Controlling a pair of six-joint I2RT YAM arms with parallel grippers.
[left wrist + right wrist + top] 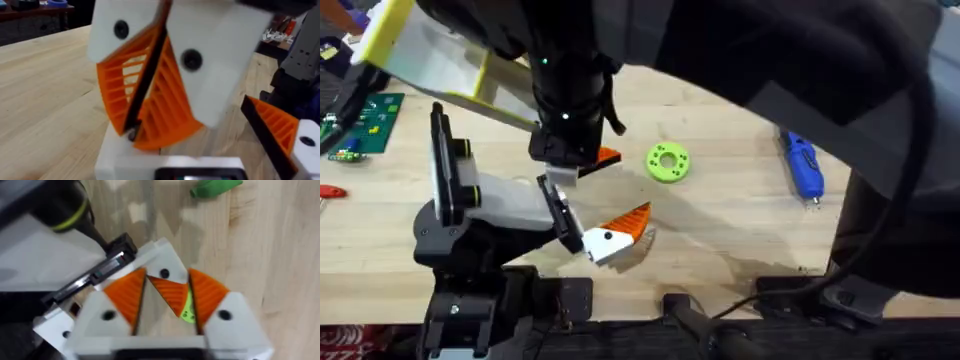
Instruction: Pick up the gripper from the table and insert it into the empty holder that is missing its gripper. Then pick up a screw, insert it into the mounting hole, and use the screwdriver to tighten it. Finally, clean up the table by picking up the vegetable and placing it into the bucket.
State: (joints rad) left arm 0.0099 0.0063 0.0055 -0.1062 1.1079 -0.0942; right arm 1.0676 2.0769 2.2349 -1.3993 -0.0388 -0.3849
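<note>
While the right arm reaches across the middle as a large dark shape, its pincer (576, 165) hangs over the table (720, 230) just beyond the holder's bracket tip (563, 222). In the right wrist view its two fingers (125, 297) stand apart, closed on nothing, and the gripper (167, 287) shows in the gap between them. Whether the left arm's pincer is open or closed, I cannot tell.

The gripper (616, 236) is held above the table at the end of the left arm, just beside the bracket tip; whether it is seated there is unclear. Its long axis runs on a diagonal in the overhead view – white base toward the near left, against the holder, and orange ribbed fin pointing away to the far right.

The holder (505, 205) sits at the left with its black rail (442, 165) running away from the front edge and a yellow-ringed knob (468, 193) beside it. The arm's dark bulk covers much of the far side of the table.

Around it – a green ring (667, 162) lies just right of the pincer, and the blue screwdriver (802, 166) rests well apart at the far right, its thin bit toward the front edge. A yellow and white box (440, 60) sits at the far left, with a green circuit board (368, 125) near it. A green vegetable (215, 187) shows in the right wrist view, beyond the gripper.
</note>
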